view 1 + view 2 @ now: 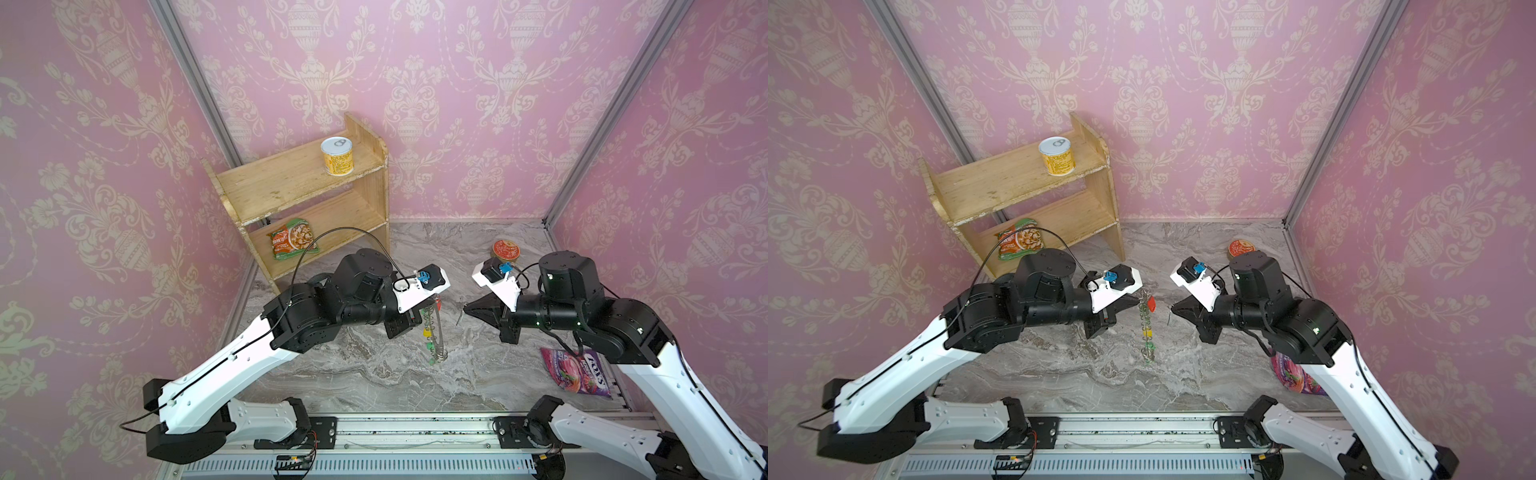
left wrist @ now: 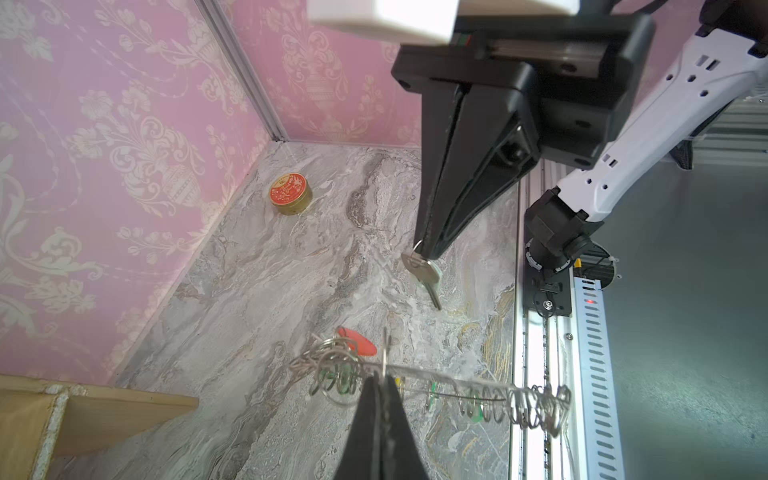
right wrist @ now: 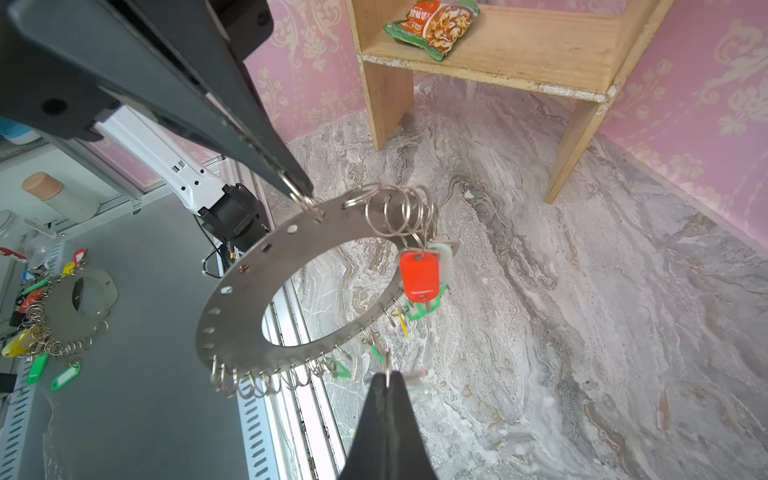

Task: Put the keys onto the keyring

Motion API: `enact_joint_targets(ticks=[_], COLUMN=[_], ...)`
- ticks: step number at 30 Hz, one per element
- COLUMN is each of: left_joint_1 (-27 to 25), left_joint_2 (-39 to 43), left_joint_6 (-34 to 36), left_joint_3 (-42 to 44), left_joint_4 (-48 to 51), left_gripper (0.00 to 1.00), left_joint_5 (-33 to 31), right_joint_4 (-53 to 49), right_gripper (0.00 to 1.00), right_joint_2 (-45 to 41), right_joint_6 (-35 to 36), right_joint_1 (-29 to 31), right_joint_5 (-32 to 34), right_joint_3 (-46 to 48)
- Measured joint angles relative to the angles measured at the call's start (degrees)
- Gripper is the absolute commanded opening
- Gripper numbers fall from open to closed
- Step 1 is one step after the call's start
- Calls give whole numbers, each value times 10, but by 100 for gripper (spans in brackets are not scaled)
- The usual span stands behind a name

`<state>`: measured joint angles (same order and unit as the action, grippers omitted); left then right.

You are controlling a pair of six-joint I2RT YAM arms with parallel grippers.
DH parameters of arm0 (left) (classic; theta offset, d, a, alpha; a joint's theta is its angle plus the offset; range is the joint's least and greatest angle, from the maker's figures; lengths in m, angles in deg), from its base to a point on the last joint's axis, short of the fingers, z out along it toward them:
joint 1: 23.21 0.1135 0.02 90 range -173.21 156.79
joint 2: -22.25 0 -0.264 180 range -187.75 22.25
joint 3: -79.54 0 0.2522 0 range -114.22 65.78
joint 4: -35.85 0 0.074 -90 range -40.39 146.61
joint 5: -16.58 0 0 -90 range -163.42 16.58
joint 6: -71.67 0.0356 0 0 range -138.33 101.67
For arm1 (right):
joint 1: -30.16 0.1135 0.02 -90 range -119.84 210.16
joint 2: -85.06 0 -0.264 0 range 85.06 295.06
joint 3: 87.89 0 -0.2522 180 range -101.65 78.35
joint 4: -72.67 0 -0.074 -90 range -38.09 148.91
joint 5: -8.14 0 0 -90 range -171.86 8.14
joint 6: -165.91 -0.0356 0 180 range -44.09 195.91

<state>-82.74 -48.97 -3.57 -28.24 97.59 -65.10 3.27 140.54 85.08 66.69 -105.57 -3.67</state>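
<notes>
left gripper [image 1: 1136,300]: fingers fully closed, pinching one small wire loop on the rim of the keyring [image 3: 249,282]. the keyring hangs from that loop above the middle of the counter [image 1: 374,374], and appears edge-on in both top views. i cannot tell whether its low edge touches the marble. in the right wrist view, the rim holes beside the held loop are open. the rest of the rim is crowded with loops. a red tag [image 3: 419,276] hangs from it, with green and yellow tags behind and below.

right gripper [image 1: 465,308]: fingers closed tight, nipping the small ring of a silver key [image 2: 428,276], which dangles blade-down from the tips. the key is just beside the keyring's upper part, not touching it.

red-topped tin [image 2: 291,193] stands near the counter's back right corner. wooden shelf [image 1: 291,178] stands at the back left corner.
</notes>
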Motion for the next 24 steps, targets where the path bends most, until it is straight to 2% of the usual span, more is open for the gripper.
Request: enact_joint_targets(ticks=[10,24], left_joint_1=[-30,-56], left_joint_2=[-32,-47], left_joint_6=[16,39], left_joint_3=[-44,-66], left_joint_4=[47,54], left_gripper=[0,0], left_joint_5=[-10,-30], right_joint_4=[-23,-30], right_gripper=[0,0], right_joint_2=[-7,-7], right_joint_6=[4,0], right_joint_1=[0,26], right_joint_5=[-16,-95], right_joint_3=[-48,-53])
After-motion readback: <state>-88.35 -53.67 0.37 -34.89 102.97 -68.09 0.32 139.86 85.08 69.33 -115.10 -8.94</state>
